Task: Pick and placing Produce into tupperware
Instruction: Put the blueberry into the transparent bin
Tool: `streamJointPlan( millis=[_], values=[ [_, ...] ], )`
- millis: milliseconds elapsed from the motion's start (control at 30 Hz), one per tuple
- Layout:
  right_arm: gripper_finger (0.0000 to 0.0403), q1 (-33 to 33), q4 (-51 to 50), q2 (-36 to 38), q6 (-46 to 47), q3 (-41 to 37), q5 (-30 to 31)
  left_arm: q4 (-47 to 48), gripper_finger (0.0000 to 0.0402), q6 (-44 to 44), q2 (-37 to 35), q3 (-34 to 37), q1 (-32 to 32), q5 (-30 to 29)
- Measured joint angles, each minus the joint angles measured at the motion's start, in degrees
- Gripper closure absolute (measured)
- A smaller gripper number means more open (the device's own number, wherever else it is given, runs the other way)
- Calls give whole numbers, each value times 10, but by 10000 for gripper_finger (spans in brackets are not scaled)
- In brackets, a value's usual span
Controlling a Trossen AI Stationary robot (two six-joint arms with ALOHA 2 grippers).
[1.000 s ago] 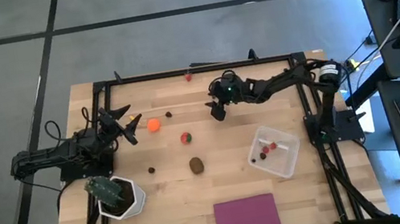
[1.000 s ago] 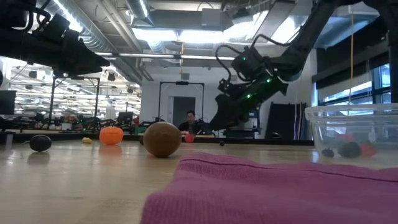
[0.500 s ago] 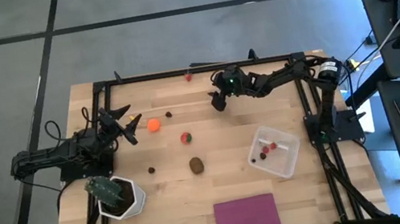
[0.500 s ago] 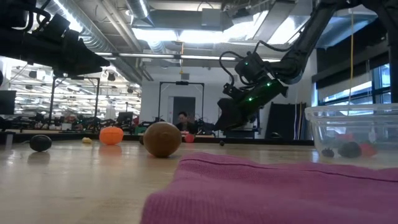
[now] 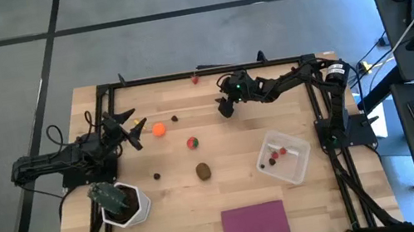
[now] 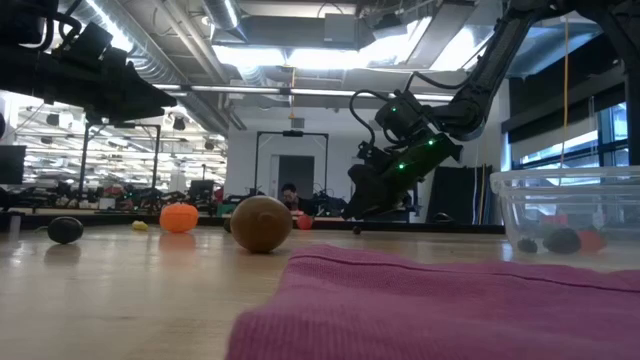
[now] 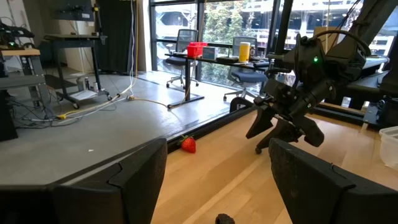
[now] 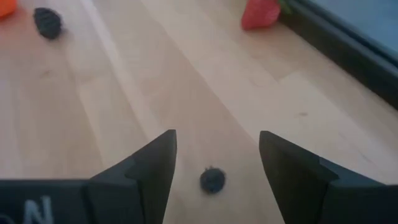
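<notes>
Right gripper low over far side of table, fingers spread wide, empty, straddling a small dark berry on the wood. Red strawberry piece near far rail. Left gripper parked at left edge, fingers apart, holding nothing. Orange ball just beside it. Red-and-green piece and brown oval mid-table. Tupperware at right, small red pieces inside.

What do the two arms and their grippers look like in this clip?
Both arms are dark, nearly black, jointed segments with black cables looping along them. The right arm shows small green lights near its wrist. The right gripper and left gripper each end in two broad, flat, dark wedge-shaped fingers. Pale lettering marks the right gripper's body.
</notes>
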State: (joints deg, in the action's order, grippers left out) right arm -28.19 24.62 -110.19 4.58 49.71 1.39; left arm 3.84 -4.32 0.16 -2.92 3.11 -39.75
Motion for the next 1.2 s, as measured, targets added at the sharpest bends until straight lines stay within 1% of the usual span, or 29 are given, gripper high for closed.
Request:
streamJointPlan(
  millis=[67,267,433,700,933,1200],
  values=[
    [171,3,-3,0,12,0,17,0,127,0,0,0,0,0],
    [171,11,-32,0,15,0,28,0,127,0,0,0,0,0],
    [171,20,-75,0,27,0,93,0,127,0,0,0,0,0],
    [171,20,-72,0,13,0,95,0,127,0,0,0,0,0],
    [171,21,-72,0,12,0,77,0,127,-1,0,0,0,0],
    [171,21,-72,0,42,0,76,0,127,-1,0,0,0,0]
  ],
)
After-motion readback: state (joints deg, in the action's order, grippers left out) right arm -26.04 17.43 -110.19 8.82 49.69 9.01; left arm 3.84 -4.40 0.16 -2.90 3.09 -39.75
